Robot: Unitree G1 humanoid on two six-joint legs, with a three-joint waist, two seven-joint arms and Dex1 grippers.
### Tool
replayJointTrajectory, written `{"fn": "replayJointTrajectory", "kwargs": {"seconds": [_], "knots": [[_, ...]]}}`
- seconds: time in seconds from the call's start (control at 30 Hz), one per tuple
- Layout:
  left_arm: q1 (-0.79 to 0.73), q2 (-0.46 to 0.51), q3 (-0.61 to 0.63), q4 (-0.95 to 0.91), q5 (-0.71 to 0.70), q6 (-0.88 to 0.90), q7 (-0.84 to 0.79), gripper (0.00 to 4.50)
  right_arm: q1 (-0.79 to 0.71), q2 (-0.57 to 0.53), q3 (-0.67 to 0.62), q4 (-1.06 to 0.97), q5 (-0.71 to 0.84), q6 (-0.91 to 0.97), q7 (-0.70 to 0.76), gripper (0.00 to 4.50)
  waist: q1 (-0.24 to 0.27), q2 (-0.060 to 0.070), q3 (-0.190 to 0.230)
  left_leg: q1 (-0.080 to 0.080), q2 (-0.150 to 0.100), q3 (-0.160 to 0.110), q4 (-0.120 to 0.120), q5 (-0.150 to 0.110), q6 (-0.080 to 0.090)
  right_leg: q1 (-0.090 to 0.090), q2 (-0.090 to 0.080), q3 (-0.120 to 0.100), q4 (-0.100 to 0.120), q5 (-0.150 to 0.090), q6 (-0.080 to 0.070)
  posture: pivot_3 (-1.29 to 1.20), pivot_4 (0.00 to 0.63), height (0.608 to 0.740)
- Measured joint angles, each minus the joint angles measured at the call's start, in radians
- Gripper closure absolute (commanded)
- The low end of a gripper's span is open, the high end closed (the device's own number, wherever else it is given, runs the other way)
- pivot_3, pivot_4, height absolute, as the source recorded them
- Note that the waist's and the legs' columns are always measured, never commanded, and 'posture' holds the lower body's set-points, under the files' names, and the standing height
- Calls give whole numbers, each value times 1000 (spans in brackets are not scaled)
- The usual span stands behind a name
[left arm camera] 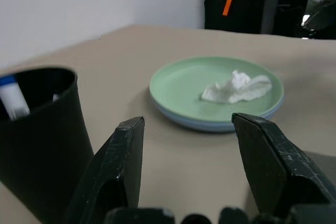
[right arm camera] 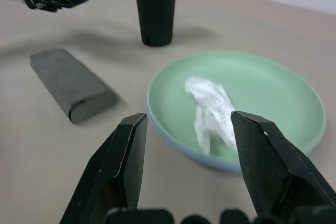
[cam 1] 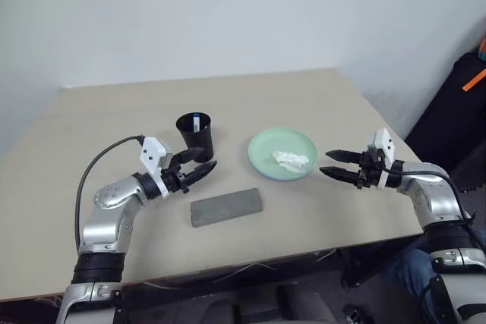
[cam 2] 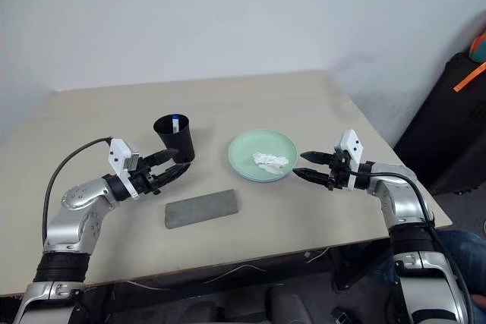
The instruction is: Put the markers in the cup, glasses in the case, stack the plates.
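Although the plates [cam 1: 282, 154] already lie stacked, mint green over a thin blue rim, and a blue-capped marker [left arm camera: 12, 97] stands in the cup [cam 1: 196, 136], a crumpled tissue [cam 1: 291, 160] sits on the upper plate and the case [cam 1: 226, 207] lies shut, its contents hidden. The left gripper [cam 1: 199, 173] hovers level with its fingers [left arm camera: 118, 171] parted and empty; the cup stands just beside and behind one fingertip, the case below and ahead of the tips. The right gripper [cam 1: 334, 165] points slightly downward toward the plates, fingers [right arm camera: 122, 166] likewise spread and holding nothing, with the plate rim just beyond their tips. By the look of it little remains; any closing move should keep both arms clear of the cup, so it is not tipped, and well above the plate stack.
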Motion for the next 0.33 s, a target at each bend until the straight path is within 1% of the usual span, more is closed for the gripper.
{"fn": "replayJointTrajectory", "kwargs": {"seconds": [0.33], "knots": [[44,-8,3,7,3,-37,12,1724,46,-22,-15,-29,4,8,-20,1747,1,0,0,0,0,0,0,0,0,0,0,0,-1,0,0,0,0,740]]}}
